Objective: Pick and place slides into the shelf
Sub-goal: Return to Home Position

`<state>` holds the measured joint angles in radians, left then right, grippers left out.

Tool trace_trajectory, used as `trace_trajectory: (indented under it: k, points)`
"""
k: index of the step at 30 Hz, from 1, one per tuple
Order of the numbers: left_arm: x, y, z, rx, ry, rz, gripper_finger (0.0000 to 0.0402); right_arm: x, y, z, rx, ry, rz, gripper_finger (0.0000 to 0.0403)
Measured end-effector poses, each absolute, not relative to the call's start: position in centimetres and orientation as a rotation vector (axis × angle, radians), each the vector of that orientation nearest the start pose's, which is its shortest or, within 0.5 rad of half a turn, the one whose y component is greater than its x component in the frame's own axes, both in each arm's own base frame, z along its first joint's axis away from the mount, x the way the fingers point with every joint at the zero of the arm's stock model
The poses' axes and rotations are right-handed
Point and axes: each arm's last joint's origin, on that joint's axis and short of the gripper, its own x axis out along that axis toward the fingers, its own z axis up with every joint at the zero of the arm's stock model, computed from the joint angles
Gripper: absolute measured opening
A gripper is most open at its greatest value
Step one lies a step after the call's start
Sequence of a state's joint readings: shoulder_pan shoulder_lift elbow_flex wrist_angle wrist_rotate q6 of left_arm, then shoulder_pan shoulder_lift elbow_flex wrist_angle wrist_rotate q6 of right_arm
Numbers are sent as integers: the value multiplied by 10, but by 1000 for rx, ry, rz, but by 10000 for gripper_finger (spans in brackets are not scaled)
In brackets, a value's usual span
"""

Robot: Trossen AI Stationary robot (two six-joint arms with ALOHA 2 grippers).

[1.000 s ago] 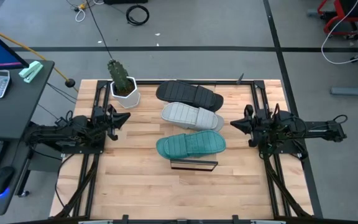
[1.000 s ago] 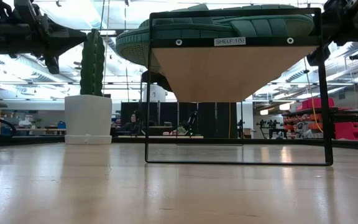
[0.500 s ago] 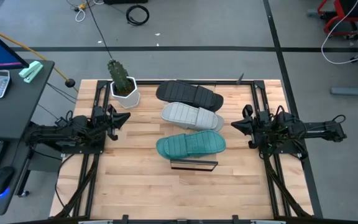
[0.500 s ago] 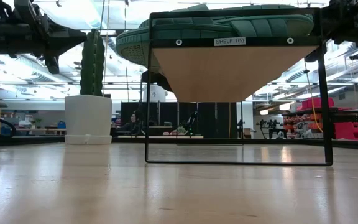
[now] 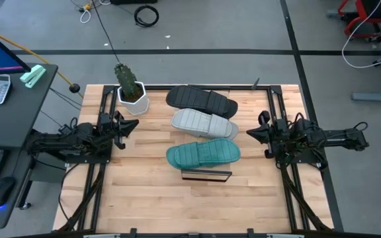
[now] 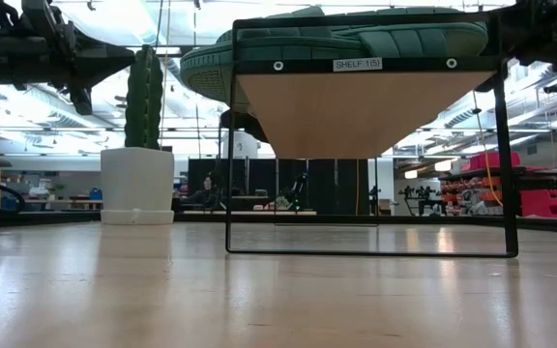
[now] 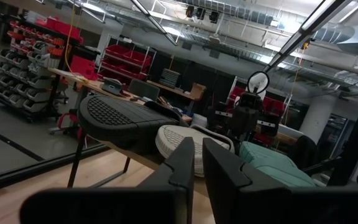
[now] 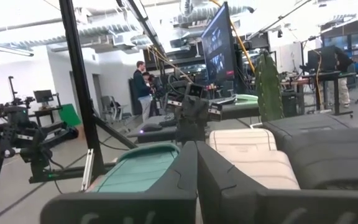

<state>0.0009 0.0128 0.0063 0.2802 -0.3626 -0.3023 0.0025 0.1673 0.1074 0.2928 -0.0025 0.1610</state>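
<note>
Left end effector (image 5: 133,125) beside potted plant (image 5: 130,90)

The left arm (image 5: 68,142) lies folded and level on the left of the shelf (image 5: 206,174), with the left gripper (image 5: 131,125) pointing toward it, fingers drawn together and holding nothing. The right arm (image 5: 326,139) mirrors it on the shelf's right, and the right gripper (image 5: 250,132) is likewise closed, empty and aimed at the shelf.
</note>
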Motion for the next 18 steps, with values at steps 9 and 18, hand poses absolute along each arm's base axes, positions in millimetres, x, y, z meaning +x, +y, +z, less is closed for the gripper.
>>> trace_trajectory:
  k: [9,18]
  points:
    - [93,10,191,-346,-324,318,30,103,2,202,182,-286,72,0]
    - [93,10,191,-347,-324,317,39,103,2,198,173,-293,87,0]
